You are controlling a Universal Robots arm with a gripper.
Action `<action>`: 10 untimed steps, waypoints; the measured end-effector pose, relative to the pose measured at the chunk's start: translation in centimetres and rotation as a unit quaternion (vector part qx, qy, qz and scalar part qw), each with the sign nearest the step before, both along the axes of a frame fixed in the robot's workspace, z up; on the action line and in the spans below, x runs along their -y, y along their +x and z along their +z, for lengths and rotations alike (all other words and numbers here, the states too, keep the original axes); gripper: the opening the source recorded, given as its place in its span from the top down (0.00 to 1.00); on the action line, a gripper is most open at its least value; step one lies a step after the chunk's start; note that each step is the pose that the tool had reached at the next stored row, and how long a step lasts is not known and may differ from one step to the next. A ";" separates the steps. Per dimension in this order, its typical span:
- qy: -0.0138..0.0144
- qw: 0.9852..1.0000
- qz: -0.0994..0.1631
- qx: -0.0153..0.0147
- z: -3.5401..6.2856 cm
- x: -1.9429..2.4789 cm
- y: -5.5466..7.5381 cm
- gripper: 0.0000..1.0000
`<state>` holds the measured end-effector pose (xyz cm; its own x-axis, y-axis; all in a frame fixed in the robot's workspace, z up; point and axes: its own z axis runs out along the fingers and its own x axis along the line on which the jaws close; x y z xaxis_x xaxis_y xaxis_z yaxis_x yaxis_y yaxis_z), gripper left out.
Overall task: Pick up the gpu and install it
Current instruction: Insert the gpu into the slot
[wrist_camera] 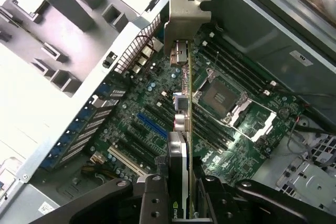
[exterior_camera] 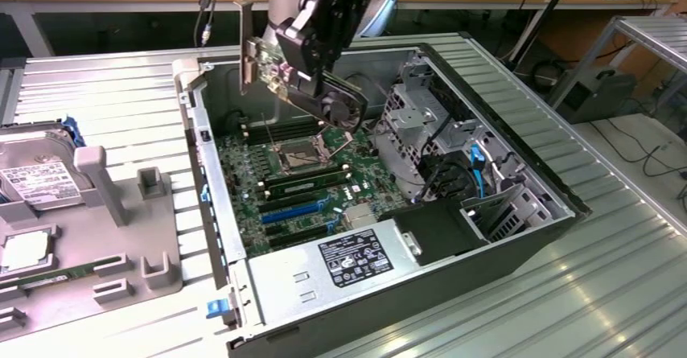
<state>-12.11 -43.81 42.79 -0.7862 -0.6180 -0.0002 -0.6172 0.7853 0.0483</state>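
Here the gripper (wrist_camera: 180, 190) is clamped on the gpu (exterior_camera: 333, 100), held on edge above the motherboard (exterior_camera: 311, 181) and clear of it; doing this well, I judge, means keeping the card upright, its lower edge parallel to the motherboard's blue slot (wrist_camera: 152, 124), its silver bracket (wrist_camera: 184, 17) past the motherboard's rear edge.

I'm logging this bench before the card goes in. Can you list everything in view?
table: one, ribbed silver, under everything
computer case: one, black and silver, open, centre of table
motherboard: one, green, inside the computer case
power supply: one, silver, labelled, in the case beside the motherboard
holder: one, grey, exterior view's left
hard drive: one, silver with white label, on the holder
gpu: one, green with black fan, held above the motherboard
gripper: one, black, shut on the gpu
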 end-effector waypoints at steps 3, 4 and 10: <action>0.000 1.000 0.012 0.000 0.00 0.00 0.0 0.73; 0.000 1.000 0.016 0.000 0.00 0.00 0.0 0.73; 0.000 0.999 0.039 0.000 0.00 0.00 0.0 0.73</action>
<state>-12.11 -43.81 42.79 -0.7357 -0.6774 -0.0001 -0.6766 0.7348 0.0483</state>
